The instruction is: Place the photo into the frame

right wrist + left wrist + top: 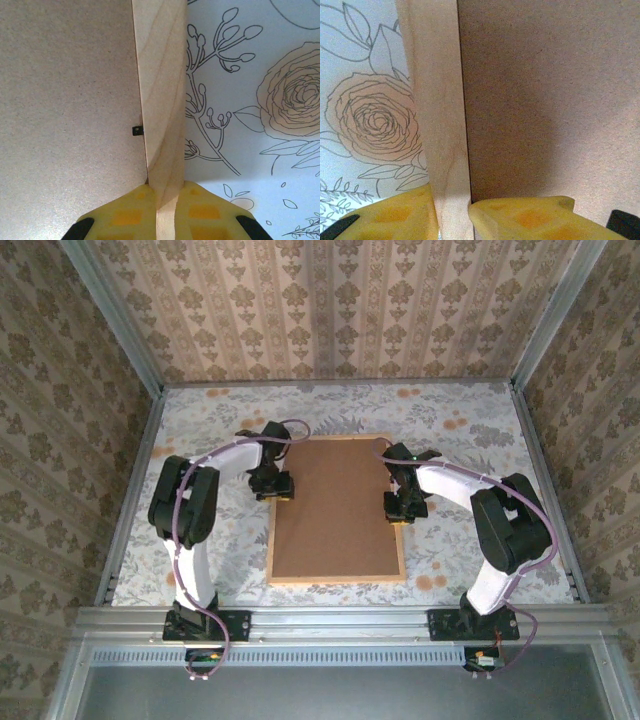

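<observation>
As the right gripper pinches the frame and the hold of the left gripper looks unclear, only the right side's hold is certain.

The light wood moulding of the frame runs from 12 o'clock down to 6 o'clock. At 6 o'clock the right gripper is clamped on it, one of its yellow pads pressed against each side of the wood. The speckled brown backing board fills the 9 o'clock side, with a small black tab on it at the moulding's inner edge. Toward 3 o'clock lies a pale tablecloth with line-drawn flowers: a budded sprig just beside the moulding and a rose at 2 o'clock.
</observation>
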Robot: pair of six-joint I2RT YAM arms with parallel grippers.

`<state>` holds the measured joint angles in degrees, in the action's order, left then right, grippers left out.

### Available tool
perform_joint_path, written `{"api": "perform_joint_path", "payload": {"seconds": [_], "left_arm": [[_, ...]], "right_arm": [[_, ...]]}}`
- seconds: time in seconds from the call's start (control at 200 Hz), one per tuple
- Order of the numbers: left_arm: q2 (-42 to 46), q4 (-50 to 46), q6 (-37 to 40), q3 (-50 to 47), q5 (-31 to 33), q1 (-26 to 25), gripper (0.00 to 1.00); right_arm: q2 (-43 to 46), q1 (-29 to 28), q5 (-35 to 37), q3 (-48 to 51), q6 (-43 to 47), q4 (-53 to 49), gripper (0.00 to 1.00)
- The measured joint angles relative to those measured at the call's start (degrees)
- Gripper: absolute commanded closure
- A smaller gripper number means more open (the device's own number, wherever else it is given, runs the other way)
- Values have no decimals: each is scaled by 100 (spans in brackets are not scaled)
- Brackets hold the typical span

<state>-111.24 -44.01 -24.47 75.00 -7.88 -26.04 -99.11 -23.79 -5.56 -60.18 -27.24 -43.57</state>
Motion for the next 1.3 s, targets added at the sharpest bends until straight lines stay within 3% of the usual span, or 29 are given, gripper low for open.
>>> {"api": "perform_joint_path", "payload": {"seconds": [0.27,0.745,1.07,1.305], "left_arm": [[74,551,-81,-146,-330,168,50],[72,463,678,-98,79,-57,45],[9,354,627,4,52,-37,48],[42,468,409,-26,-426,192,40]], "right_arm": [[0,0,24,-2,-17,-44,90],[-2,-13,48,-20,-20,-79,90],[0,-13,48,-20,-20,-79,90],[0,-13,55,-20,-22,-79,91]]}}
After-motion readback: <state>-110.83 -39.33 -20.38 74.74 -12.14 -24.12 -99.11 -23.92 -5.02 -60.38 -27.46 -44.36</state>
